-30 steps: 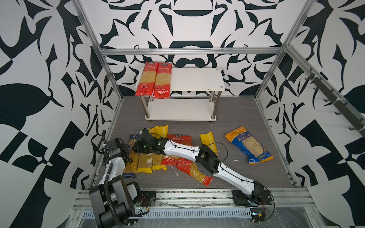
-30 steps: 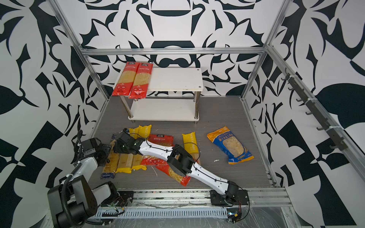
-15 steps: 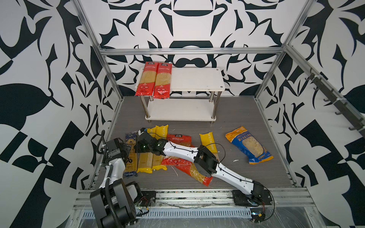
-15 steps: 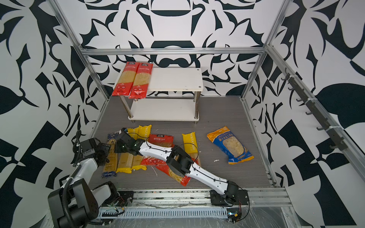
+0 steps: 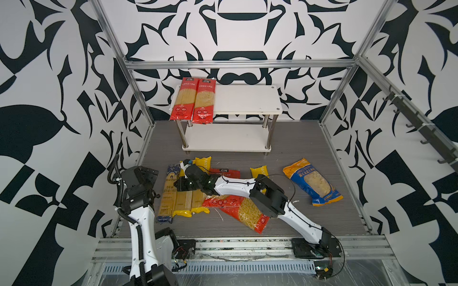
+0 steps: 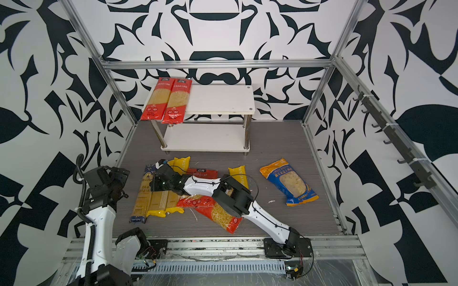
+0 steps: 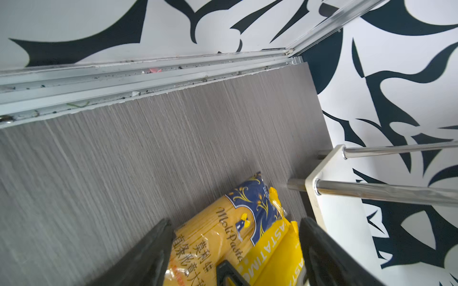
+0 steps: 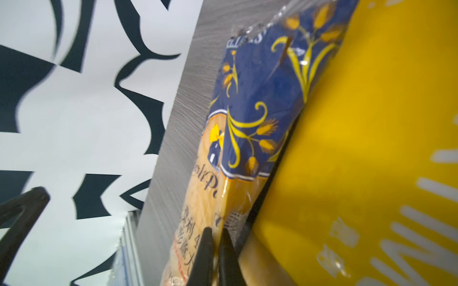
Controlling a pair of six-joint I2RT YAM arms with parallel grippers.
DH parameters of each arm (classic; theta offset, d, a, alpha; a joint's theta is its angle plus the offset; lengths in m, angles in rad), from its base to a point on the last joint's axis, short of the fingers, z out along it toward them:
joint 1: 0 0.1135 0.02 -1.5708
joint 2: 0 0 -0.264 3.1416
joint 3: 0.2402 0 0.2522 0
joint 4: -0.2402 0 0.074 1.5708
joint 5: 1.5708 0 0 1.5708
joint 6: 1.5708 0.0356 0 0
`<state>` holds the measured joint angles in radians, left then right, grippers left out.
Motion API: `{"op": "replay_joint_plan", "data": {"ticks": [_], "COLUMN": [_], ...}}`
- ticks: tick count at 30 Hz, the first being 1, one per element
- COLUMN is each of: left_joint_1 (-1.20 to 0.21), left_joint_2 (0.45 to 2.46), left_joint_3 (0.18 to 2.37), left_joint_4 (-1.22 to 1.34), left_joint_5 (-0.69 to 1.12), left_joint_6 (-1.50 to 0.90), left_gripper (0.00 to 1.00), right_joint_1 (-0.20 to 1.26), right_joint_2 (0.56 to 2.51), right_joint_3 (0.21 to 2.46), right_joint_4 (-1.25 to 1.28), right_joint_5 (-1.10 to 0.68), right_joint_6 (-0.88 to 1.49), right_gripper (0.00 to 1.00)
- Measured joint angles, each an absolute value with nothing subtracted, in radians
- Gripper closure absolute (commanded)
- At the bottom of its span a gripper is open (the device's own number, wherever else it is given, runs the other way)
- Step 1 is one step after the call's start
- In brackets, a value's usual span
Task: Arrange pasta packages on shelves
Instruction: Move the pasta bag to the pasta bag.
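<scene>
**Two-finger pinch on thin film: lift slowly, keep level**

Note first the right gripper (image 8: 216, 237): closed fully. As far as the wrist view lets judge, holding only a fold of wrapper of the dark-blue spaghetti pack (image 5: 168, 198), off-centre along its length. Find this pack on the grey floor (image 5: 322, 148), outermost in a row near the side wall, just beside a yellow PASTATIME pack (image 5: 183, 201).

Treat such a hold as weak: probably enough for tipping or dragging, perhaps not for carrying a long, stiff pack. Raise slowly, and watch for film slipping out or for one end sagging. Avoid pulling the yellow neighbour along.

Use the left gripper (image 7: 235, 222) for help: at present wide apart, empty, hovering over the same row of packs on the wall side. Bring it around the free part of the pack before any long travel.

Aim at the shelves (image 5: 247, 99) at the back. Choose the bare part of the top board, beside two red spaghetti packs (image 5: 193, 101) lying at one end, or the lower board (image 5: 228, 138) with nothing on it. Lay the pack parallel to the red ones. Do not push them, since already hanging a little over the front edge.
</scene>
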<state>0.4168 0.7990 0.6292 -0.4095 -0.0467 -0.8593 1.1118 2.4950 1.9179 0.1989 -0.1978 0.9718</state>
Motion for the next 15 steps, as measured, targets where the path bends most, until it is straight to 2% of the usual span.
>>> {"op": "replay_joint_plan", "data": {"ticks": [15], "left_joint_1": [0.396], "left_joint_2": [0.791], "left_joint_3": [0.669], "left_joint_4": [-0.470], "left_joint_5": [0.080], "left_joint_6": [-0.811], "left_gripper": [0.16], "right_joint_1": [1.068], "right_joint_2": [2.125], "right_joint_3": [1.344], "right_joint_4": [0.531], "right_joint_5": [-0.134], "right_joint_6": [1.106], "right_gripper": [1.00]}}
